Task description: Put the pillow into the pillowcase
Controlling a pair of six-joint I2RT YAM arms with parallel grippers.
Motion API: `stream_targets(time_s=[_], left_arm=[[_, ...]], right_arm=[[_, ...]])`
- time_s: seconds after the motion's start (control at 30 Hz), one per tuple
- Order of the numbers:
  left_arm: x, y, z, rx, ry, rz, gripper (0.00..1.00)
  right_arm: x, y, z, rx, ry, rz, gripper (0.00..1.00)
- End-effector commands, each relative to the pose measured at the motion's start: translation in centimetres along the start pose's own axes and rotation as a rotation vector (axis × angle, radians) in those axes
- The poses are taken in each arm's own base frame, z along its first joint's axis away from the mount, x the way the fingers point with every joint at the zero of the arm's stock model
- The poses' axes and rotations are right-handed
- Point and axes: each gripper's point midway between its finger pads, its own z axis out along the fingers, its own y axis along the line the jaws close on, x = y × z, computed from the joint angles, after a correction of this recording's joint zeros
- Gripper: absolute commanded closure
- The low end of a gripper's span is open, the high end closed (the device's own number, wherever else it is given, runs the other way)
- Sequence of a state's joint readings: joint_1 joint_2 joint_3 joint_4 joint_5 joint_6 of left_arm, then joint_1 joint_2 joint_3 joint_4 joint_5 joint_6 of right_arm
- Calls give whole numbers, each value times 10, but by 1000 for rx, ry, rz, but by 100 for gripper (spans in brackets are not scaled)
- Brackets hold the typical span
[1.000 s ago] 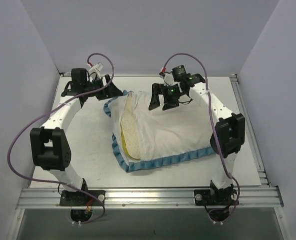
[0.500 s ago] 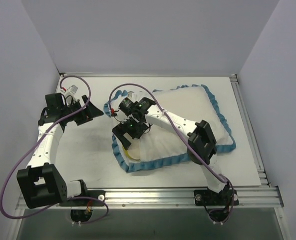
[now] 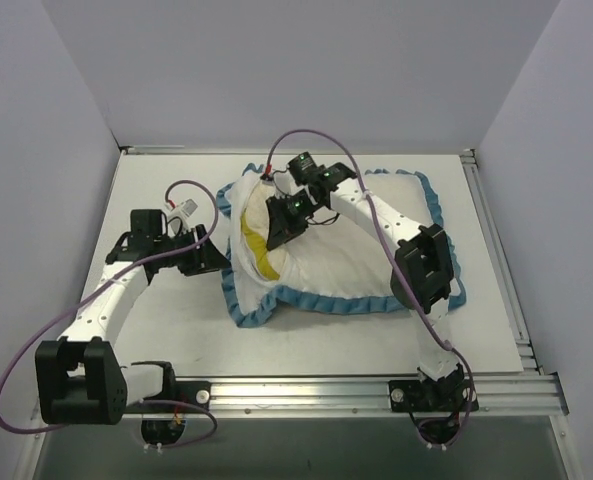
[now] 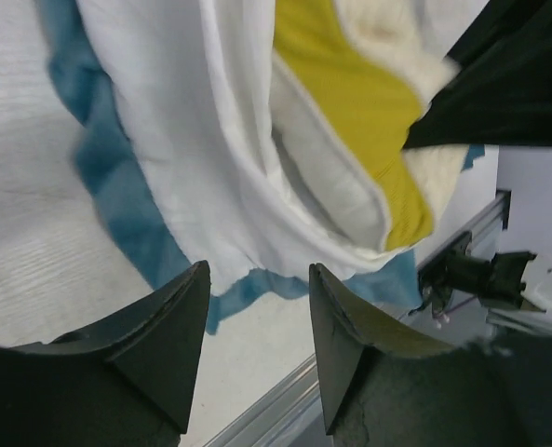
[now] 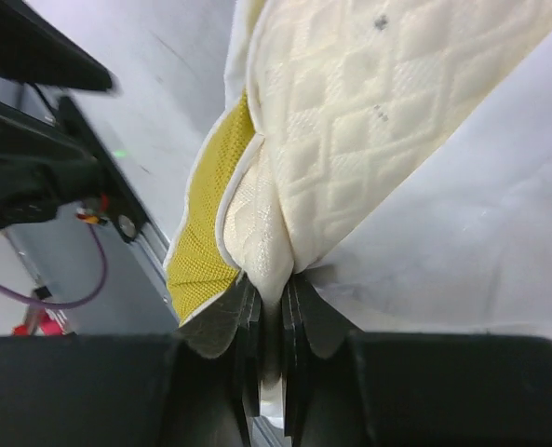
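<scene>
Top external view showed the pillowcase (image 3: 346, 268) lying on the table (image 3: 156, 330) with the pillow (image 3: 259, 250) poking from its left mouth, the right gripper (image 3: 281, 222) on that end and the left gripper (image 3: 211, 258) just beside the teal trim (image 3: 321, 300). Left wrist view had its 2 fingers (image 4: 154, 345) apart, empty, facing the mouth. Right wrist view showed the jaws pinched tight on the pillow's cream edge.

One pillow (image 5: 369, 121), cream quilted cloth with yellow mesh band; pillowcase (image 3: 356, 270), soft matt white cloth, teal ruffled trim; surface (image 3: 306, 345), smooth matt white.
</scene>
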State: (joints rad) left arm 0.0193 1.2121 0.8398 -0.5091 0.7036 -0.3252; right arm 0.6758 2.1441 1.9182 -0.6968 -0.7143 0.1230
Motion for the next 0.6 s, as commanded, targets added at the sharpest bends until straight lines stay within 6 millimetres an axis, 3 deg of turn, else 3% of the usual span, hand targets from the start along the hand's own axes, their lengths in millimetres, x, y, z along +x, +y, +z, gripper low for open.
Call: stream_targets(time_s=[0.0,0.17,0.37,0.47,0.57], left_arm=[[-1,-19,18,63,-11,48,45],[-11,-38,51,101,-29,93,31],[-18,-55,72,164,-32,103,28],[-12,-50,76,142,-15,99,28],[-4,-31,84,64,3,67,18]], right_arm=[[-29,56,-51,-203,-141,-27,100],[-27,52,-55,-222,-148,3,100],[-28,49,-56,-214,-153,5,100],[-28,48,-58,-218,-155,15,100],[-28,51,-59,-227,-156,15,100]])
